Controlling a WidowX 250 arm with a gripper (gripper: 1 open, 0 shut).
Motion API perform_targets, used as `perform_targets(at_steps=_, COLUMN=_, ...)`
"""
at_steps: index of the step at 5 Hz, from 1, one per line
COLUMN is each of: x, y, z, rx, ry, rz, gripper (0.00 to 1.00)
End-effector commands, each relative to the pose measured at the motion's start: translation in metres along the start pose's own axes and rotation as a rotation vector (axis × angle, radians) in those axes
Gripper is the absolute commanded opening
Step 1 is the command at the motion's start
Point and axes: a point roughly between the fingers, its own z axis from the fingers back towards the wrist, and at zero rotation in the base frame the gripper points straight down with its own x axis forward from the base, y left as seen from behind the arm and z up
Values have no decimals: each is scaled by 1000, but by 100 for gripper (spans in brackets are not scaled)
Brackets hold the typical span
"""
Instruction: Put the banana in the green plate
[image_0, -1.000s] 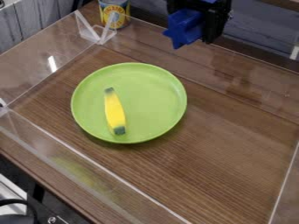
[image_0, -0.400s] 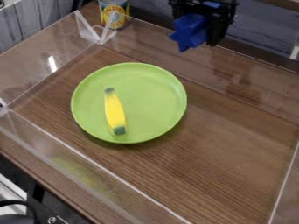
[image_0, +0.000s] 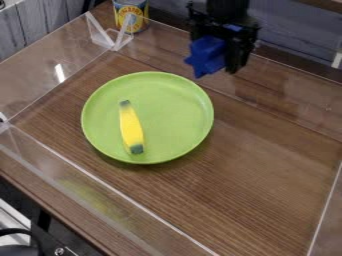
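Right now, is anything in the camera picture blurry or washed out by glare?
In the camera view, the dark hand and blue block look soft and smeared; pale reflections streak the clear plastic at left; the banana reads fairly clearly.

Robot body: black, seen beyond the green plate (image_0: 167, 110), at the far side of the tabletop (image_0: 241, 190). End effector (image_0: 207, 68) dark, narrow, angular parts, small gaps between them. Finer detail too blurred to read; screws, markings can't be made out. Black, curved, cable-like piece (image_0: 24, 233) near side of plate, owner unclear.
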Motion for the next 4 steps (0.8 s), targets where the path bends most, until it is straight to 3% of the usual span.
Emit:
perform_targets(at_steps=1, x=-1, y=19, z=41, rx=22, ry=-89, rz=-7, gripper=0)
perform_targets(at_steps=2, x=4, y=13, z=27, rx=26, ry=-103, rz=-8, gripper=100)
perform_targets(at_steps=3, x=0, y=-8, z=11, rx=19, ry=-107, rz=-14, gripper=0)
perform_targets(at_steps=4, x=-6, y=-16, z=17, rx=14, ry=-117, rz=-25, gripper=0)
